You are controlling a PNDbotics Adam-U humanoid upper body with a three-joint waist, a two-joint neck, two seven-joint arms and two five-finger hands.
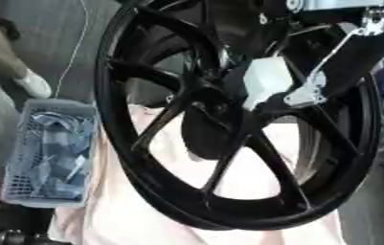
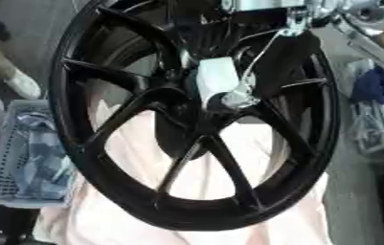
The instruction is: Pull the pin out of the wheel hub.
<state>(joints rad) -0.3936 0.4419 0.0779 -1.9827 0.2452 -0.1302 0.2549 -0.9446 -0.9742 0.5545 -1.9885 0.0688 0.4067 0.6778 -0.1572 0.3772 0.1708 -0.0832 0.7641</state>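
Observation:
A large black spoked wheel [image 1: 228, 210] fills both views, lying tilted on a pale pink cloth. Its dark hub [image 1: 216, 119] sits at the middle, where the spokes meet. My right arm comes in from the upper right, black with a silver linkage [image 1: 312, 91]. My right hand [image 2: 220, 81] is at the hub, and a white block-shaped part of it lies against the hub's upper right side. The hand covers the spot it touches, so I cannot make out the pin. My left hand does not show in either view.
A blue-grey plastic basket [image 1: 15, 143] holding pale pieces stands left of the wheel. The pink cloth [image 1: 136, 215] spreads under and in front of the wheel. Blue objects [image 2: 379, 86] and a grey tray [image 2: 371, 129] lie at the right. A person's white shoe [image 1: 34, 85] is at the far left.

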